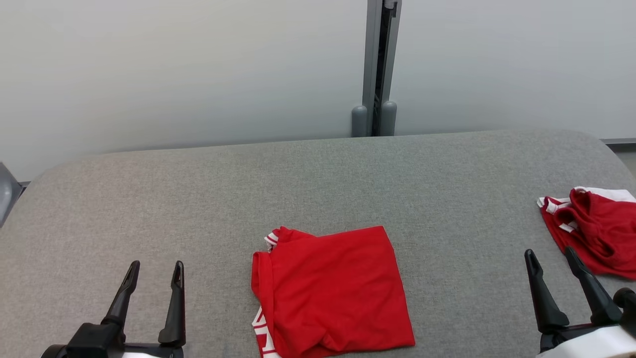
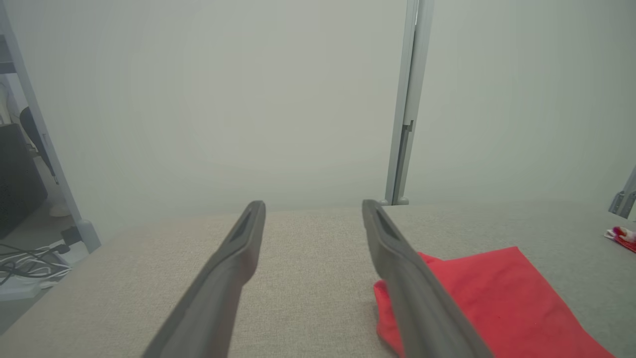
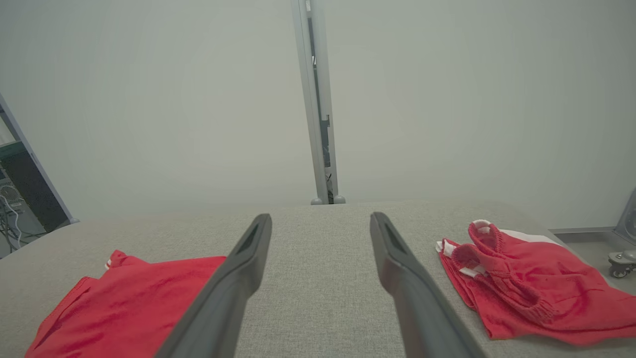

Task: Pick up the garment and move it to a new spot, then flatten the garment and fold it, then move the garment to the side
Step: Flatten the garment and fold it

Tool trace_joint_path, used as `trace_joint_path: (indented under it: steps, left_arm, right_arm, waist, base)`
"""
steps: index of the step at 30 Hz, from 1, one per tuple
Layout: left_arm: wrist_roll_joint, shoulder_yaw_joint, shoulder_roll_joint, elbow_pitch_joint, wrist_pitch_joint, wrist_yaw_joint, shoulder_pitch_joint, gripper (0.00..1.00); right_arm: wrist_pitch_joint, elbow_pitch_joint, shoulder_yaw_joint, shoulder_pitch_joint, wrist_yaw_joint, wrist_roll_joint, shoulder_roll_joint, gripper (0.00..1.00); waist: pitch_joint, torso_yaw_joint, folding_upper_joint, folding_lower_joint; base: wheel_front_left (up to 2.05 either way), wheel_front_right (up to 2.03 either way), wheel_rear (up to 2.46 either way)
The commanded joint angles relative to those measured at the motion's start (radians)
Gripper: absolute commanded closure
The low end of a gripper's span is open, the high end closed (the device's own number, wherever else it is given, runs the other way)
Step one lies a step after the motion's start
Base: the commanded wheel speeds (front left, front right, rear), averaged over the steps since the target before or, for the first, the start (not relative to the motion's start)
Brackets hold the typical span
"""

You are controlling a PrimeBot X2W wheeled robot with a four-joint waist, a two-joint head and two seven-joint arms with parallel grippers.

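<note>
Grey desk (image 1: 318, 169) holds your folded shirt (image 1: 333, 288), its near edge cut off; shorts (image 1: 596, 228) run out of view at the right. On your left gripper (image 1: 156, 264) and right gripper (image 1: 549, 252), fingers are spread, empty.

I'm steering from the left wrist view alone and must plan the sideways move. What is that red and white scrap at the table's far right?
Observer: A second red garment, crumpled, with white trim, near the table's right edge.
Operator: And the right gripper?
Observer: The right gripper stands open and empty, between the folded garment and the crumpled one.
Operator: Is the fold tidy?
Observer: Roughly rectangular; white lettering shows along its near left edge.
</note>
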Motion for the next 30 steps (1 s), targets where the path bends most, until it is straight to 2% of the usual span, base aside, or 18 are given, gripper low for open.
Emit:
trace_joint_path:
  steps: [1,30]
  left_arm:
    - [-0.003,0.002,0.009,-0.002,0.001,-0.004,0.007,0.00]
    - [-0.022,-0.009,0.026,0.008,0.016,0.016,0.018,0.00]
  right_arm:
    - [0.005,-0.005,-0.003,0.013,0.000,-0.008,-0.001,0.00]
    - [0.033,-0.013,-0.026,0.042,0.000,-0.022,0.012,0.00]
  waist:
    - [-0.008,0.003,-0.0001,0.0000]
    - [-0.033,0.007,-0.0001,0.0000]
  base:
    - [0.00,0.00,0.00]
    - [0.00,0.00,0.00]
